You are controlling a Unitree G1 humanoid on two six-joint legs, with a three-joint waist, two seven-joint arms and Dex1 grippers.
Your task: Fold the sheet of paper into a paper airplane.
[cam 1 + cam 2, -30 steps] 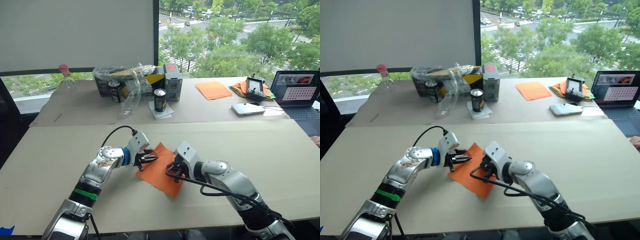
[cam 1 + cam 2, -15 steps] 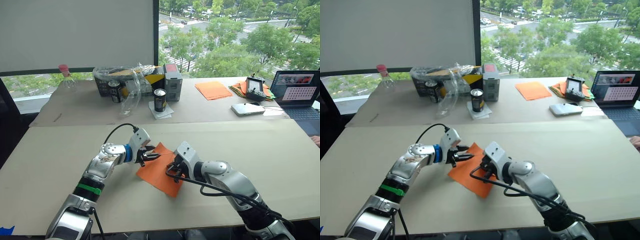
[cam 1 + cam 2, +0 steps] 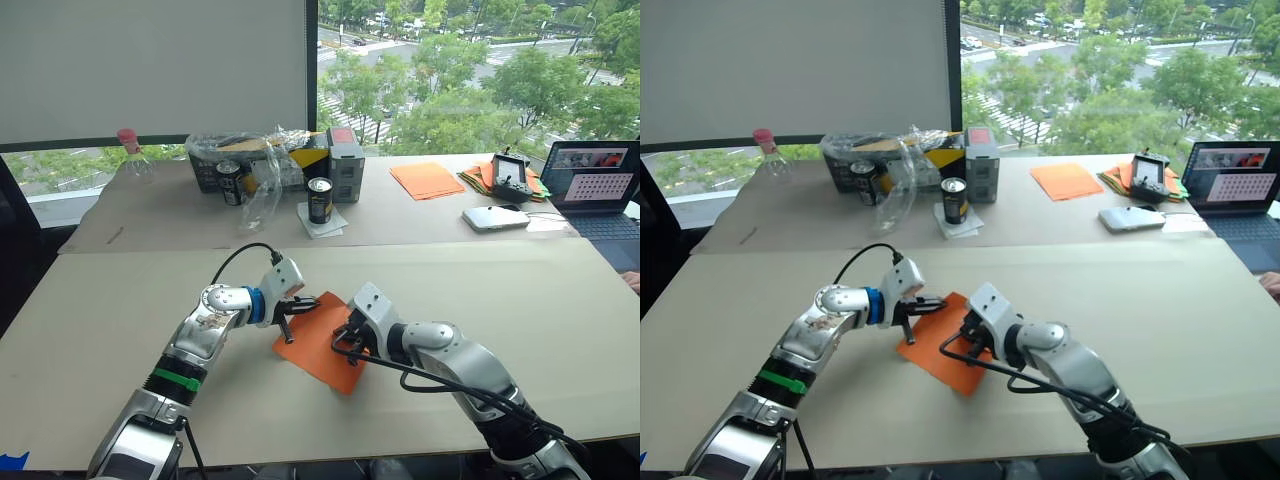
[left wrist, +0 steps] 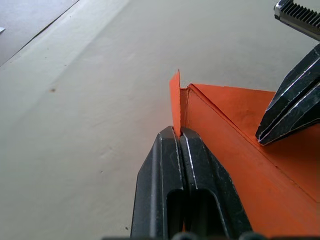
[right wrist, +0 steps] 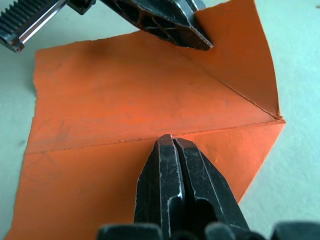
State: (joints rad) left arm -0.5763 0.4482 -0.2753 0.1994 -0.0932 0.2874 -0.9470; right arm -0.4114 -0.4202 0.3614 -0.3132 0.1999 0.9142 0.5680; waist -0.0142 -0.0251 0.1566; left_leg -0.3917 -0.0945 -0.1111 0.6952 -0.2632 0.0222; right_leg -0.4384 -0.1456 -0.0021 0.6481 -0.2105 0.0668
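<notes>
The sheet of paper (image 3: 315, 347) is bright orange and lies creased on the table in front of me, between my two arms. My left gripper (image 3: 299, 307) is shut on its far left corner, which stands up from the table between the fingertips (image 4: 172, 137) and is bent over the sheet. My right gripper (image 3: 344, 338) is shut, and its closed fingertips (image 5: 167, 142) press down on a crease line across the middle of the sheet (image 5: 125, 95). The two grippers are a short way apart over the paper.
At the back stand a can (image 3: 320, 200), boxes under clear plastic (image 3: 270, 160) and a bottle (image 3: 130, 152). A neat stack of orange sheets (image 3: 426, 180), a mixed paper pile with a controller (image 3: 510, 175), a white device (image 3: 496, 217) and a laptop (image 3: 598, 185) sit at the back right.
My left gripper has drawn the sheet's far corner inward, so the pointed far tip is now folded down to a flatter edge. The right gripper has stayed pressing in place.
</notes>
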